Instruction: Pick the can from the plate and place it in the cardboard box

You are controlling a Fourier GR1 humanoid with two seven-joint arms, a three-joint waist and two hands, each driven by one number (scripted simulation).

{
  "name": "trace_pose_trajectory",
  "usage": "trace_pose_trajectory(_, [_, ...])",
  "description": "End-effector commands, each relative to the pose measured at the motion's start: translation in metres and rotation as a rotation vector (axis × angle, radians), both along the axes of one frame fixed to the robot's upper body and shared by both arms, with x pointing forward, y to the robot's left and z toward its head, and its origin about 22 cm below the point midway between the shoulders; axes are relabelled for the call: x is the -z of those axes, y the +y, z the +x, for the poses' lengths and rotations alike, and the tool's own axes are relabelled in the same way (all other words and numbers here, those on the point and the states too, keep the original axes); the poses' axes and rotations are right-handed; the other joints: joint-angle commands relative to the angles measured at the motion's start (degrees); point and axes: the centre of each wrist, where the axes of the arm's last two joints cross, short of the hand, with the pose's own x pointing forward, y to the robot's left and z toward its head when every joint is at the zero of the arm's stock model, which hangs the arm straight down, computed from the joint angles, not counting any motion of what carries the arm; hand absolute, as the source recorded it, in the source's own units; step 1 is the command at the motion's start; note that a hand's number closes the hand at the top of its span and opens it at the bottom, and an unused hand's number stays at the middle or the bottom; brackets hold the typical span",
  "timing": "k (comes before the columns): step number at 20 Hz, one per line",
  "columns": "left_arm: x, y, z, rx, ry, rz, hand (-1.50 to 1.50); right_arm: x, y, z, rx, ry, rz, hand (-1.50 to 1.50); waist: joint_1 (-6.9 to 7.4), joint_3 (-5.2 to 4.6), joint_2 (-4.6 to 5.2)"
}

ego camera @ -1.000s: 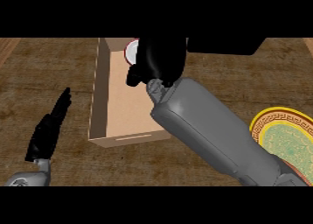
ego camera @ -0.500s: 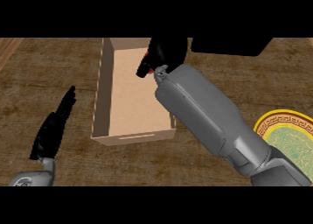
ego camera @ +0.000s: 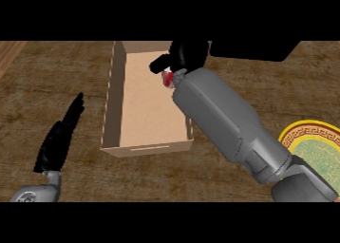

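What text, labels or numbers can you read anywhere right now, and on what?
None can be read.
Can: only a red and white sliver shows under the right hand; any label is hidden.
Cardboard box: plain, no print.
Plate: patterned gold rim, no letters.
Left hand: unmarked.

The can is almost wholly hidden: only a small red and pale sliver shows under the right hand, whose curled fingers cover the rest. The grey forearm hides much of the cardboard box right wall. The plate is cut off by the right edge and partly covered by the arm.
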Motion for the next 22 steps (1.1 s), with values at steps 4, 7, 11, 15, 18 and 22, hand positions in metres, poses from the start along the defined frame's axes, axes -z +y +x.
trace_pose_trajectory(4, [0.002, 0.012, -0.002, -0.037, -0.005, 0.0, 0.0, 0.0, -0.01, 0.005, 0.16, -0.282, 0.269, -1.5, -2.18, 0.04, -0.32])
trace_pose_trajectory(7, [0.004, 0.012, -0.009, -0.059, 0.005, 0.008, 0.0, -0.008, -0.008, -0.003, 0.159, -0.349, 0.396, -1.5, -2.71, 0.09, -0.95])
trace_pose_trajectory(11, [0.004, 0.012, -0.008, -0.083, 0.014, -0.017, 0.0, 0.008, -0.026, -0.003, 0.22, -0.436, 0.435, -1.5, -5.14, 0.09, -1.19])
trace_pose_trajectory(15, [0.011, 0.039, -0.014, -0.133, 0.028, -0.004, 0.0, 0.009, -0.053, -0.007, 0.279, -0.429, 0.464, -1.5, -7.87, 0.01, -2.18])
trace_pose_trajectory(18, [0.011, 0.026, -0.028, -0.131, 0.035, -0.016, 0.0, 0.014, -0.103, -0.018, 0.321, -0.48, 0.467, -1.5, -7.96, 0.1, -2.26])
trace_pose_trajectory(22, [0.02, 0.027, -0.036, -0.152, 0.047, -0.002, 0.0, 0.023, -0.135, -0.059, 0.297, -0.469, 0.479, -1.5, -8.48, 0.04, -2.39])
